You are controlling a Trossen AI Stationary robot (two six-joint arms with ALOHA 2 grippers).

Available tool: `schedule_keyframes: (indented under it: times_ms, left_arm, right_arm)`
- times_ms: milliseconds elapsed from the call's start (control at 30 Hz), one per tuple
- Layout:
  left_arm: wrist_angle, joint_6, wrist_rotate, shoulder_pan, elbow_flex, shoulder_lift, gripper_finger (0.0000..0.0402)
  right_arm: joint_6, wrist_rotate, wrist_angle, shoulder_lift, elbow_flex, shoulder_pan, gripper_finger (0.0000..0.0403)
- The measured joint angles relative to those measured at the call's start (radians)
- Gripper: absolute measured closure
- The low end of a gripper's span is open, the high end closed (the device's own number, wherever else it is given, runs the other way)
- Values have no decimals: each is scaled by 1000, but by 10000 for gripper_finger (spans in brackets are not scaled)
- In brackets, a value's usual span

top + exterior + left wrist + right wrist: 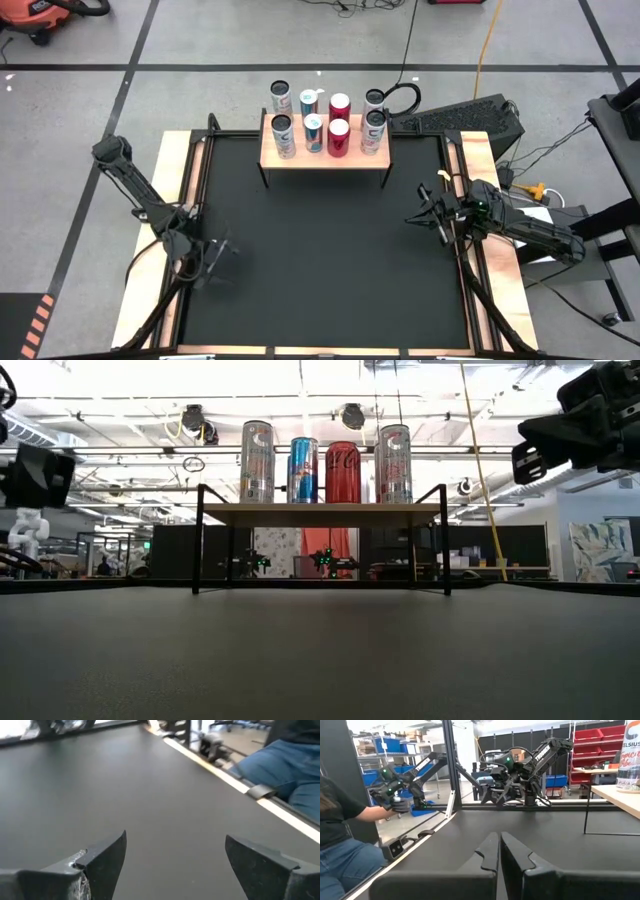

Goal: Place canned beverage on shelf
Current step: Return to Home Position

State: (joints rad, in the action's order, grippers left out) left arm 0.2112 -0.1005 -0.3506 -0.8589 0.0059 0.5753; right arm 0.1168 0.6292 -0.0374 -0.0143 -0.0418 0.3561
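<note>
The shelf (pixel 325 155), a light-wood board on thin black legs, stands at the far middle of the black mat (pixel 320 260). Several tall cans (pixel 313 132) stand upright on the shelf (pixel 320 513); the low view shows silver, blue and red cans (pixel 343 472) side by side. My left gripper (pixel 215 255) hovers open over the mat's near left, with only bare mat showing between its fingers (pixel 175 842). My right gripper (pixel 415 218) is shut and empty at the mat's right edge, level and pointing across the mat (pixel 499 837). One shelf corner (pixel 620 795) shows in the right wrist view.
A person in blue jeans (pixel 340 850) sits beside the table, also seen in the left wrist view (pixel 285 765). Black equipment and cables (pixel 480 115) lie behind the shelf at the far right. Bare mat stretches between both grippers and the shelf.
</note>
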Motion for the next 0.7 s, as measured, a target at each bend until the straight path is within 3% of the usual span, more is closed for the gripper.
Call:
schedule_keyframes:
  times_ms: [167,700]
  left_arm:
    - [-49,-96,-25,0,0,1,58]
    - [-48,-102,-21,0,0,0,58]
  right_arm:
    - [9,0,-1,0,0,0,403]
    - [9,0,-3,0,0,0,403]
